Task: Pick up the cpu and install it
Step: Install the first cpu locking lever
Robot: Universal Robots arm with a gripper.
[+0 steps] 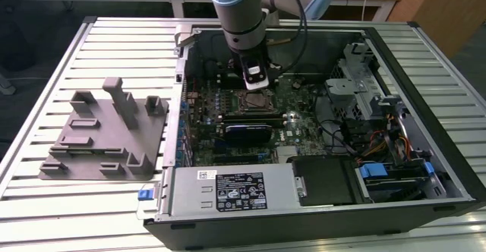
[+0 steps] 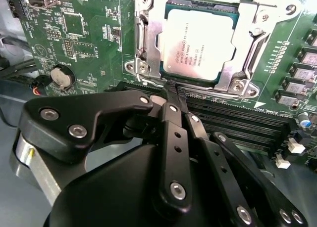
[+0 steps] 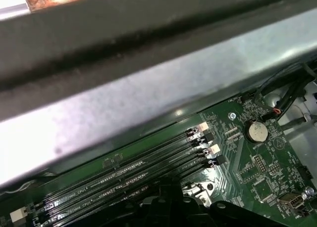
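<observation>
The cpu [image 2: 198, 41], a flat square chip with a silvery-white top, lies inside the metal socket frame [image 2: 148, 44] on the green motherboard [image 2: 89, 44]. My gripper [image 2: 172, 94] hovers just off the socket's edge, on the side of the memory slots. Its black fingers [image 2: 174, 138] meet at the tips and hold nothing. In the exterior view the gripper [image 1: 256, 86] hangs inside the open computer case, just behind the socket [image 1: 255, 99]. Dark tops of the fingers [image 3: 168, 207] also appear in the first wrist view.
A grey plastic fixture block [image 1: 106, 132] stands on the slatted table at the exterior view's left. Inside the case are memory slots [image 2: 237, 123], a coin battery [image 2: 62, 76], a power supply [image 1: 227, 192] and a drive cage [image 1: 365, 93]. The case wall [image 3: 124, 108] runs close by.
</observation>
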